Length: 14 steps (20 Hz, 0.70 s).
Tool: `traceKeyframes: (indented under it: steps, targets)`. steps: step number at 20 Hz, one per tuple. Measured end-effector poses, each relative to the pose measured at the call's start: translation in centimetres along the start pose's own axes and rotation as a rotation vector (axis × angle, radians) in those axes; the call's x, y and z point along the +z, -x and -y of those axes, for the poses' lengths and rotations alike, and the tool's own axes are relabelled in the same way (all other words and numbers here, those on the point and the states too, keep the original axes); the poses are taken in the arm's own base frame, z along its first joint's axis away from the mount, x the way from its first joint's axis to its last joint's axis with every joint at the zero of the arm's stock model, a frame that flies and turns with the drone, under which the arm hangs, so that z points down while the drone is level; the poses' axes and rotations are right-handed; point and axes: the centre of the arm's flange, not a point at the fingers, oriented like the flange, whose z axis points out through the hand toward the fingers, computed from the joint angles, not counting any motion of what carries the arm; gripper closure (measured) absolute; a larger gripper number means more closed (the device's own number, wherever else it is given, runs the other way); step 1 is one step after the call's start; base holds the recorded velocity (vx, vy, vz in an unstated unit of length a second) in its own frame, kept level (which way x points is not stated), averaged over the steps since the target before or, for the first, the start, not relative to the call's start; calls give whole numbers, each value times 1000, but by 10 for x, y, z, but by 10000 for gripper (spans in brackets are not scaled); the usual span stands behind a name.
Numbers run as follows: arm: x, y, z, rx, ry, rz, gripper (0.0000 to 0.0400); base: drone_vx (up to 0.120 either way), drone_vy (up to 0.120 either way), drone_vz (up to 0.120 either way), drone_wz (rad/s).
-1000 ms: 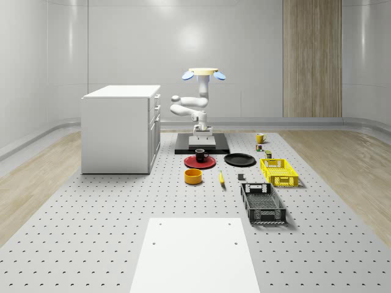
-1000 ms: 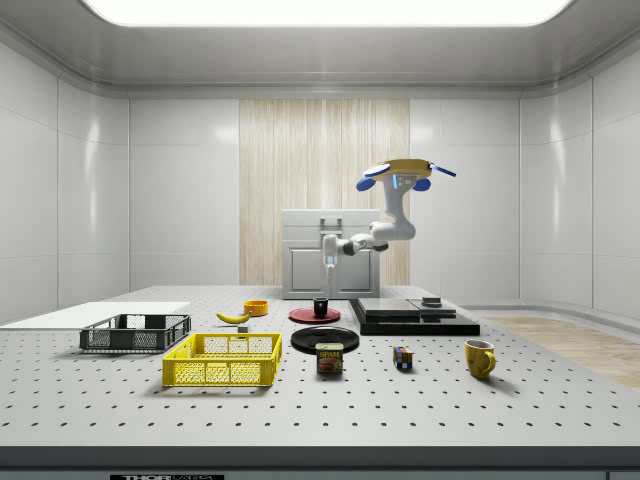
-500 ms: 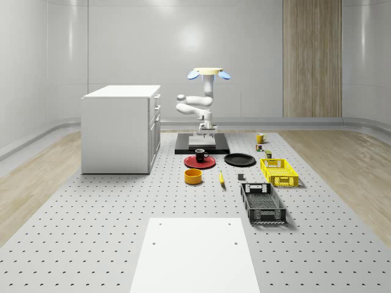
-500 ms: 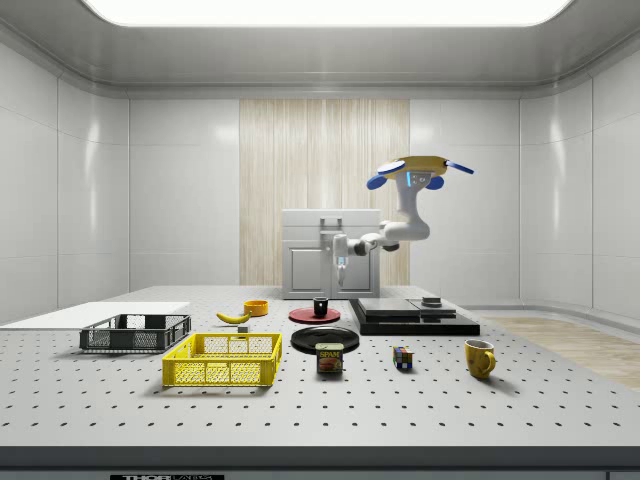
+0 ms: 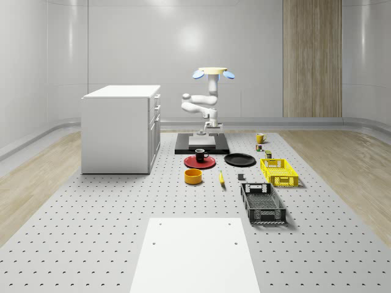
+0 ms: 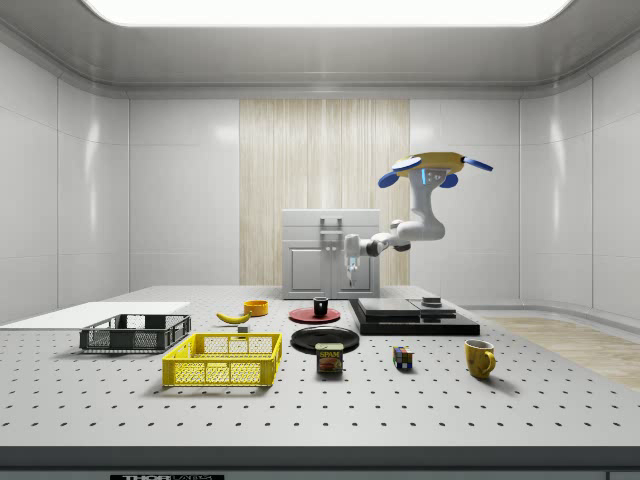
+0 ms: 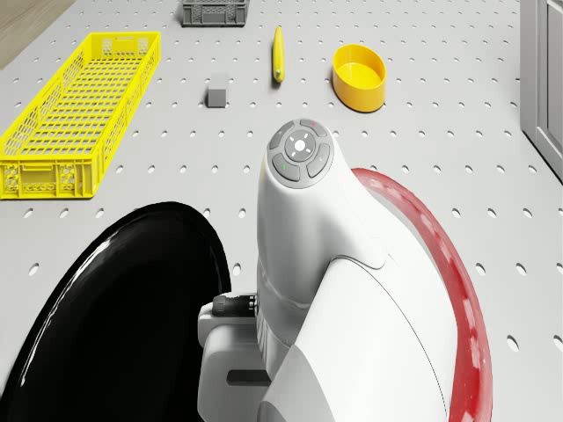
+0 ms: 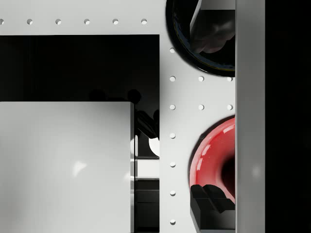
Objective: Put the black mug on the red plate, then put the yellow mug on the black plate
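The black mug (image 5: 200, 155) stands upright on the red plate (image 5: 200, 163), also seen in the side view as mug (image 6: 320, 307) on plate (image 6: 303, 316). The black plate (image 5: 239, 160) lies beside the red one, with nothing on it. The yellow mug (image 5: 260, 138) stands alone farther back right, and at the side view's right (image 6: 480, 358). The drone (image 5: 212, 72) hovers over the black platform (image 5: 201, 146). My gripper (image 6: 352, 280) hangs open and empty, above and beside the black mug. In the wrist view the fingers (image 8: 210, 204) stand apart, one against the black plate and the other against the red plate's edge.
A white cabinet (image 5: 119, 128) stands left of the plates. In front lie a yellow bowl (image 5: 193, 176), a banana (image 5: 221, 177), a yellow crate (image 5: 279, 171), a black crate (image 5: 263, 202) and a white board (image 5: 194, 253). A can (image 6: 329, 359) and a cube (image 6: 402, 358) sit near the black plate.
The drone and arm have shifted to the whole-scene view's right and slightly up, carrying the empty gripper away from the black mug. The mug stays on the red plate.
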Motion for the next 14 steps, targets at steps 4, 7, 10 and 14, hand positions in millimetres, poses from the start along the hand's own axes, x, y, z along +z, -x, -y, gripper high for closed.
traceKeyframes:
  steps: [4, 7, 10, 14]
  targets:
    - [0, 0, 0, 0, 0, 0, 0, -120, 120, 0, 0]
    - [0, 0, 0, 0, 0, 0, 0, -120, 120, 0, 0]
    - [0, 0, 0, 0, 0, 0, 0, -120, 120, 0, 0]
    - [0, 0, 0, 0, 0, 0, 0, -120, 120, 0, 0]
